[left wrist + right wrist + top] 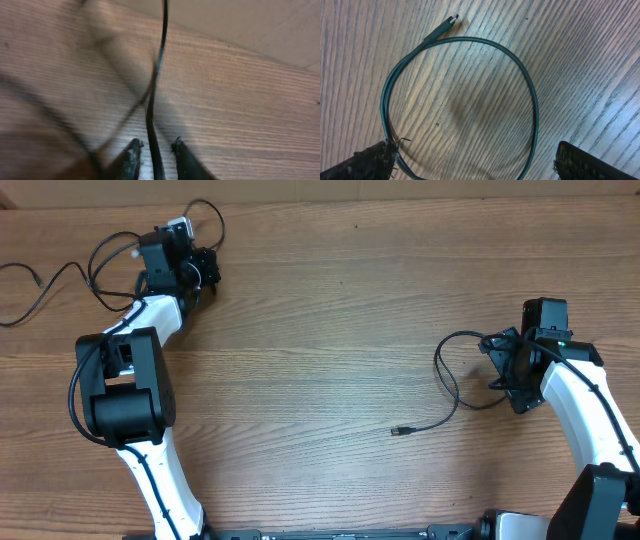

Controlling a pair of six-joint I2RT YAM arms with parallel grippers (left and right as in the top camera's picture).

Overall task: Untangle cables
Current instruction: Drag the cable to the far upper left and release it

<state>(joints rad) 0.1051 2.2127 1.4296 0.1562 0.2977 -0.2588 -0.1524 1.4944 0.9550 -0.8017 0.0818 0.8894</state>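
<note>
Left gripper (156,146) at wooden table's (320,290) 10 o'clock: jaws parted narrowly, left cable (161,55) ran between them toward 12 o'clock, not pinched; its loose loops sprawled toward 9 o'clock. Right gripper (475,155) at 3 o'clock: jaws spread wide, holding nothing, over right cable's (535,105) loop; plug (451,21) lay at wrist view's 11 o'clock.

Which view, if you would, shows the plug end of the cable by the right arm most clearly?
The right wrist view: the plug is large, sharp and unobstructed. Overhead shows it only as a tiny speck; the left wrist view misses it entirely.
</note>
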